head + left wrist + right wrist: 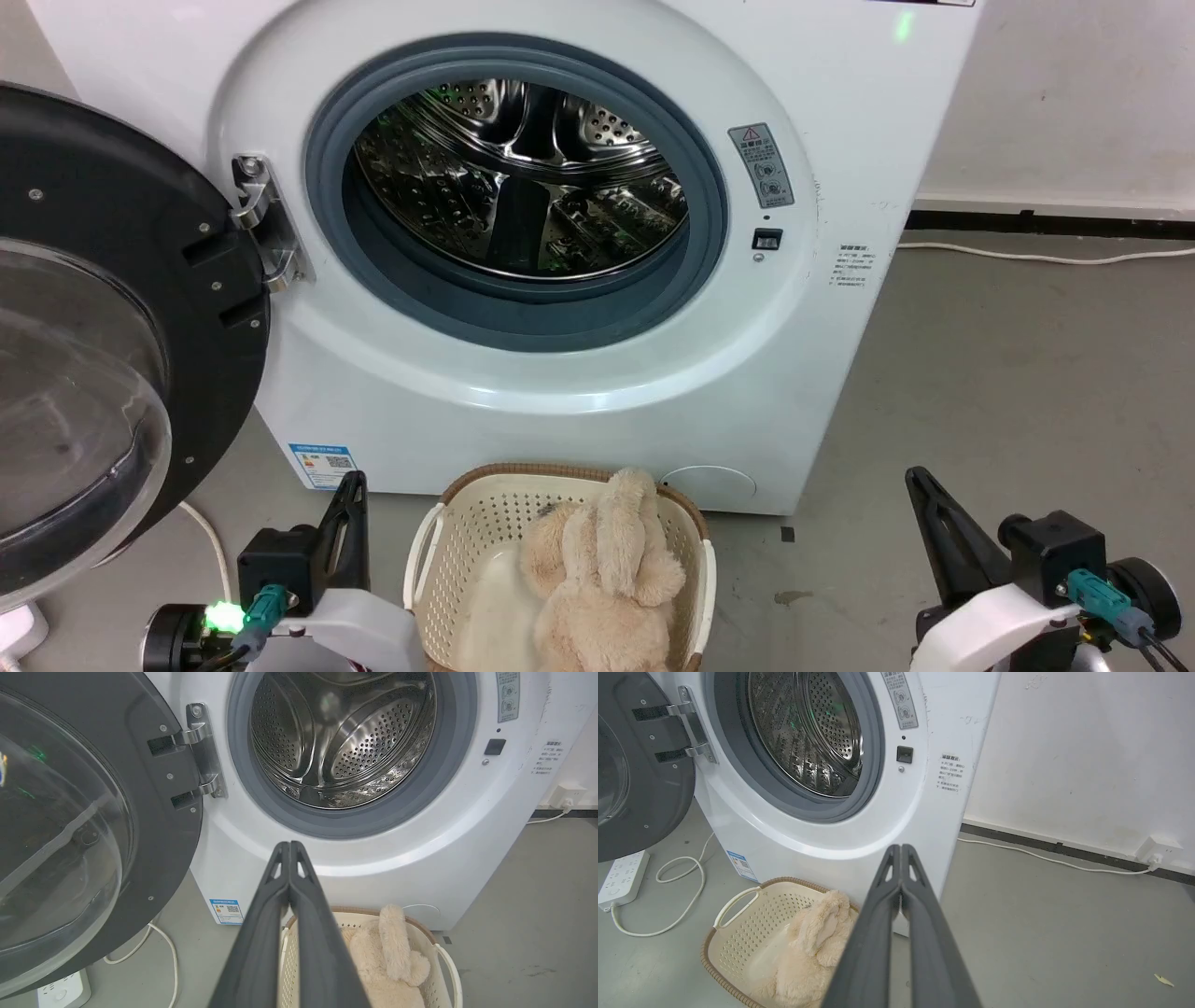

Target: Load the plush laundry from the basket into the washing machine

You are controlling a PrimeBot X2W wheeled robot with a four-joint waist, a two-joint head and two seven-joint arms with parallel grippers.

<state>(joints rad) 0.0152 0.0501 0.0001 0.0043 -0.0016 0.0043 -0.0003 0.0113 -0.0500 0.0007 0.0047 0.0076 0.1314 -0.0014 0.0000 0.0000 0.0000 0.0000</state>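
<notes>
The fluffy beige plush laundry [602,579] [387,956] [810,947] lies in the cream basket [467,532] [441,961] [747,924] on the floor in front of the white washing machine [579,392] [420,849] [822,840]. Its black-framed glass door [103,355] [79,826] stands swung open to the left, and the steel drum [523,177] is bare. My left gripper [352,485] [289,847] is shut, left of the basket. My right gripper [915,478] [901,849] is shut, right of the basket. Neither touches the plush.
A white power strip [621,877] [60,991] with a looping cable [677,896] lies on the floor under the open door. Another white cable [1046,254] runs along the wall at the right to a socket [1157,851]. Grey floor spreads to the right.
</notes>
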